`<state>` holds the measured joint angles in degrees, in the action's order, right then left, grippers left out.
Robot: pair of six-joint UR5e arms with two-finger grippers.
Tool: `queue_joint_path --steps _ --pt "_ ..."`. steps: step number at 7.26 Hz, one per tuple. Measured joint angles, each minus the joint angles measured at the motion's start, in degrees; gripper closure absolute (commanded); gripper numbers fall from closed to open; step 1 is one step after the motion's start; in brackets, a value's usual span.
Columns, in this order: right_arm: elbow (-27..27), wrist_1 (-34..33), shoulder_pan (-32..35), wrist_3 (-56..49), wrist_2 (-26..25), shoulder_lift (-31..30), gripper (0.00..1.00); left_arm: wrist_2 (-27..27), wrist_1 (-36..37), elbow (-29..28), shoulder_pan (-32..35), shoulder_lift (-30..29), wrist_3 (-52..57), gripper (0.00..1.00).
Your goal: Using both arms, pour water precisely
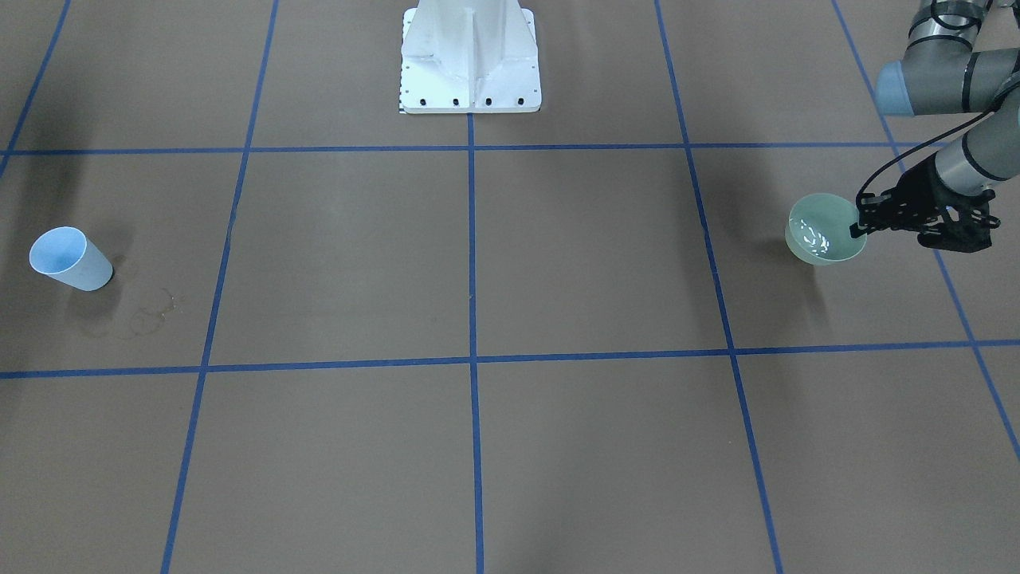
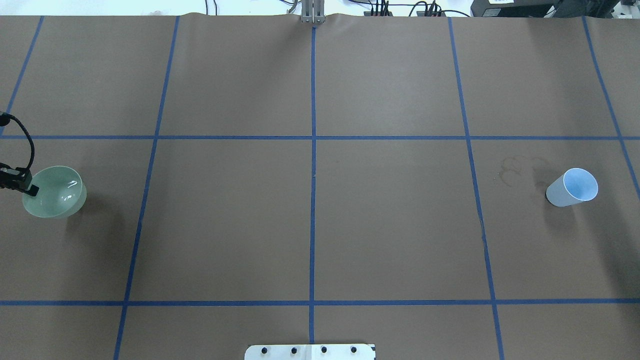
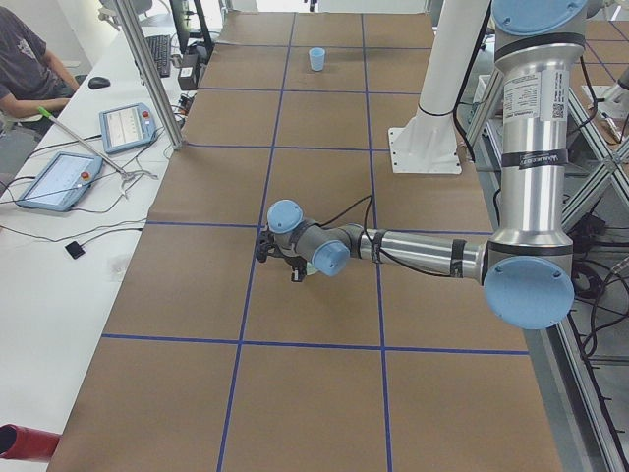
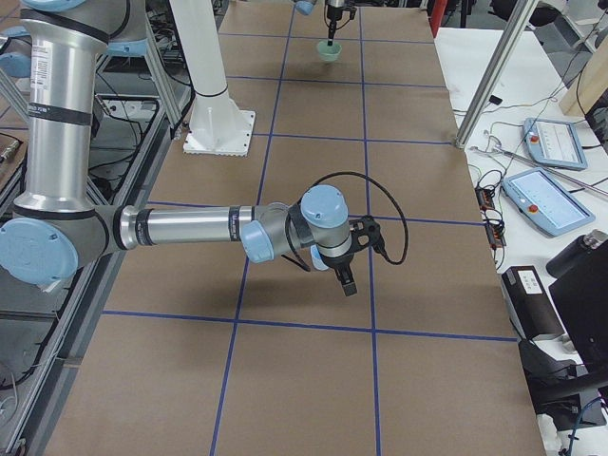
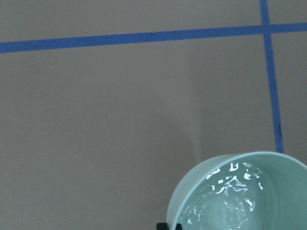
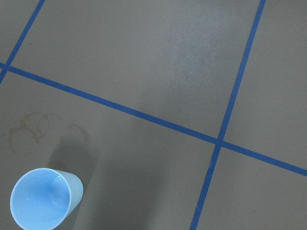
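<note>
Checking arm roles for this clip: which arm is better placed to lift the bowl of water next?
Left. The left gripper pinches the green bowl at its rim, with the water inside. The right arm hangs at the far end, by the blue cup.

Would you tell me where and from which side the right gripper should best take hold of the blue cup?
Take the blue cup by its side wall, a little below the rim, jaws level, coming from the robot's side. It stands upright and widens upward, so it probably won't slip down, and the mouth is left free for water from the green bowl.
</note>
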<state>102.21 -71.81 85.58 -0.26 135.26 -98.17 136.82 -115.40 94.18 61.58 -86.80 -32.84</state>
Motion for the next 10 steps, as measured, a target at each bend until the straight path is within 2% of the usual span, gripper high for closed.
queue_joint_path --steps 1,2,4,5,6,7,8,10 --pt "0.0 0.0 0.0 0.0 0.0 0.0 0.00 -0.1 0.0 -1.1 -0.1 0.0 0.0 1.00" --pt "0.0 0.0 0.0 0.0 0.0 0.1 0.00 -0.2 0.0 -1.8 -0.1 -0.1 0.1 0.64" --pt "0.0 0.0 0.0 0.0 0.0 0.2 0.00 -0.5 0.1 -2.6 0.0 -0.2 0.1 0.36" --pt "0.0 0.0 0.0 0.0 0.0 0.2 0.00 -0.5 0.2 -2.7 0.3 -0.2 0.1 0.35" --pt "0.0 0.0 0.0 0.0 0.0 0.2 0.00 -0.5 0.2 -2.7 0.9 -0.2 0.3 0.25" --pt "0.0 0.0 0.0 0.1 0.0 0.3 0.00 -0.3 0.2 -2.3 2.4 -0.2 1.3 0.08" --pt "0.0 0.0 0.0 0.1 0.0 0.3 0.00 -0.1 0.3 -1.0 4.1 -0.1 2.3 0.01" --pt "0.0 -1.1 0.0 0.0 0.0 0.6 0.00 -0.1 0.6 3.3 8.2 -0.2 3.9 0.01"
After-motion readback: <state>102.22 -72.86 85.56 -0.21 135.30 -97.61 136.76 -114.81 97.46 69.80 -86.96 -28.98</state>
